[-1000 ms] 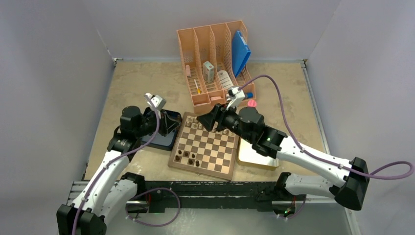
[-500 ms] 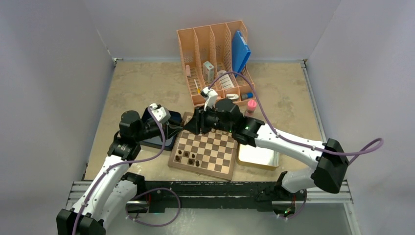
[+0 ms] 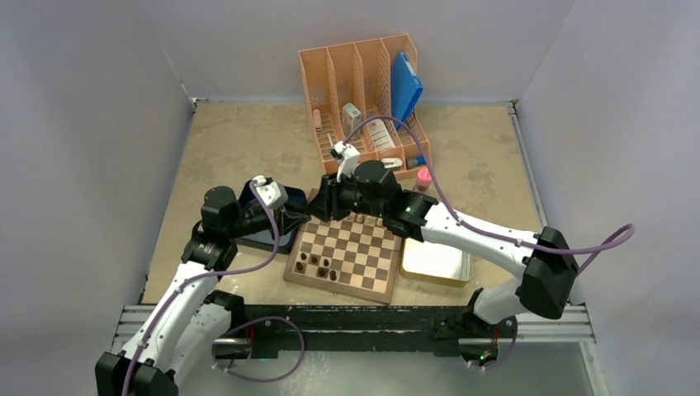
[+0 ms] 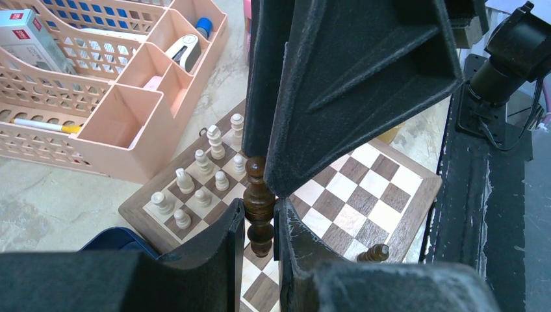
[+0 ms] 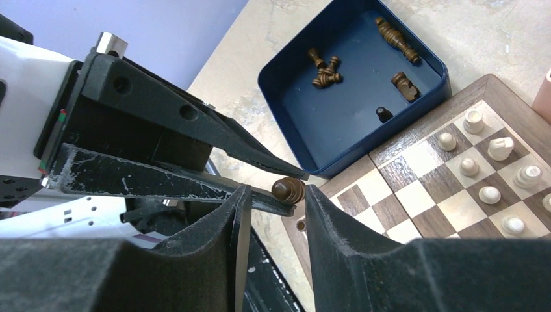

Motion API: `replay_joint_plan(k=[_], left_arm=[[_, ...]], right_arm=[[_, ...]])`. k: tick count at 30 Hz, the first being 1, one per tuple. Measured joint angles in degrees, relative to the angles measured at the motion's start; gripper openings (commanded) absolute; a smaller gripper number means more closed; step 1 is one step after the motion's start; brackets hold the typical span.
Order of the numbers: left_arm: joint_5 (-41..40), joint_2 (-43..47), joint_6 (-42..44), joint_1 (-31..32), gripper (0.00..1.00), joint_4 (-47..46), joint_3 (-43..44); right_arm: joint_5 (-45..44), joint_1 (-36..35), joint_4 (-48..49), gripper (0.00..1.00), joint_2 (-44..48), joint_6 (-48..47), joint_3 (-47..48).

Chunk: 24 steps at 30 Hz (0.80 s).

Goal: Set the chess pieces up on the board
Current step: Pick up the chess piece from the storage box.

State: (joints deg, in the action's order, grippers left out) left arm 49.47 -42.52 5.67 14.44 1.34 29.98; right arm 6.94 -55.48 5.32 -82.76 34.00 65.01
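Dark brown turned wood marks the chess piece (image 4: 258, 201) in play. I have it pinched at its lower stem by the left end effector (image 4: 260, 221), whose jaws are nearly closed on it, in the air over the far-left corner of the board (image 3: 363, 252) and just beside the blue tray (image 5: 344, 110). Over the last second the right arm has moved a short way left from over the board's far-left part to meet it, and the right end effector (image 5: 276, 195) has narrowed from wide to roughly half open. Its fingers (image 5: 318, 214) now straddle the piece's rounded head: one appears to touch the head, but a gap remains on the other side, so I judge that it has not yet taken hold. I read this as a mid-air hand-over about to complete, after which the right arm could place the piece. Pale pieces (image 5: 488, 195) already fill the far rows. Only a few dark pieces (image 3: 318, 264) stand on the near-left squares, and several more (image 5: 325, 70) lie in the tray, so I judge some of the set-up still to do.
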Motion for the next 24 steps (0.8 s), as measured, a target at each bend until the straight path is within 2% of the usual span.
replay_joint_plan(k=[3,12,20,24], left_arm=[[0.04,0.0,0.02,0.0,0.0,-0.02,0.0],[0.33,0.0,0.17,0.0,0.0,-0.02,0.0],[0.9,0.0,0.2,0.0,0.0,0.04,0.0],[0.85,0.0,0.15,0.0,0.0,0.04,0.0]], right_arm=[[-0.28,0.0,-0.44,0.32,-0.24,-0.2,0.02],[-0.33,0.0,-1.36,0.31,-0.55,-0.7,0.76],[-0.33,0.0,-1.36,0.17,-1.77,-1.09,1.4],[-0.81,0.0,-1.38,0.16,-1.77,-1.25,1.4]])
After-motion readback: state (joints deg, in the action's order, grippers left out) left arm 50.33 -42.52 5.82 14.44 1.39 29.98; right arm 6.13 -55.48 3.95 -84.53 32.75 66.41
